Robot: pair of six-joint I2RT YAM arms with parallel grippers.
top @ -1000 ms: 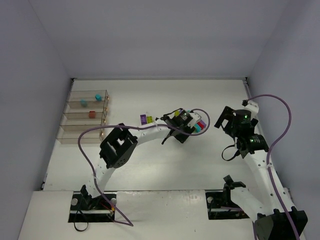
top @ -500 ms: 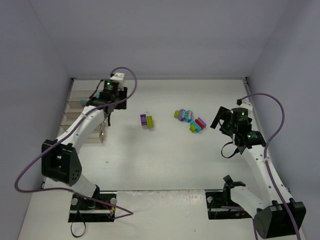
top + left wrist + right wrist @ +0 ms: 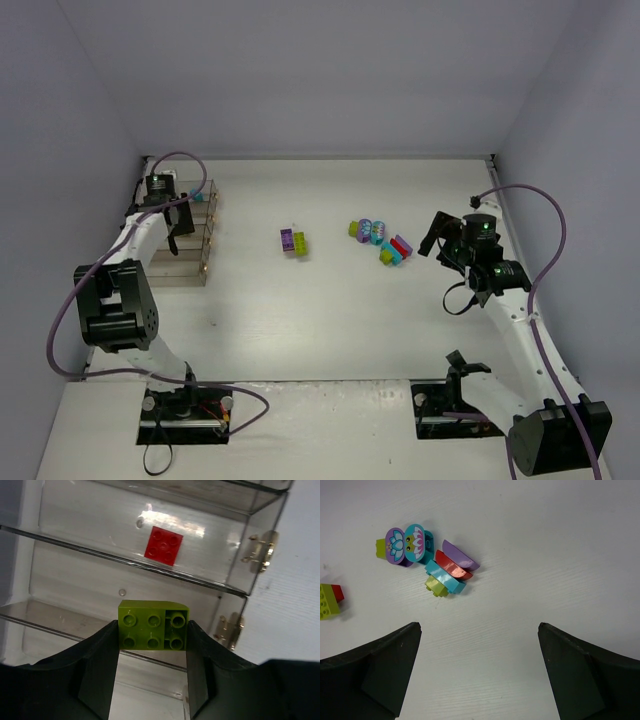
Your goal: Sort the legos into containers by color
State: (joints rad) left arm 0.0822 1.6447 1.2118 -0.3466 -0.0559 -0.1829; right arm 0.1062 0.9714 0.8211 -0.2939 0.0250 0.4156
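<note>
**Green brick poised over the bins**

The left pincer [image 3: 153, 639] is partly closed, its 2 fingers clamped on the short ends of a lime green brick [image 3: 150, 622], studs facing the wrist camera. It hangs over the row of clear bins [image 3: 125, 562] at the left edge of the tabletop [image 3: 330, 320], held high enough to pass over the thin walls. 1 red brick [image 3: 164, 546] lies in the compartment beyond. The green one sits above the next compartment along, close to the dividing wall, which seems a sensible place, since that compartment looks empty and red already has its own bin. A release here could catch on that wall, so a small shift toward the middle of the compartment would help. The brass clasps [image 3: 262, 550] sit off to the side, out of the way.

The right pincer [image 3: 477, 630] is wide open and holds nothing, hovering above bare tabletop near a cluster of unsorted bricks [image 3: 445, 572]. 2 more bricks [image 3: 293, 241] lie well apart to the left.
</note>
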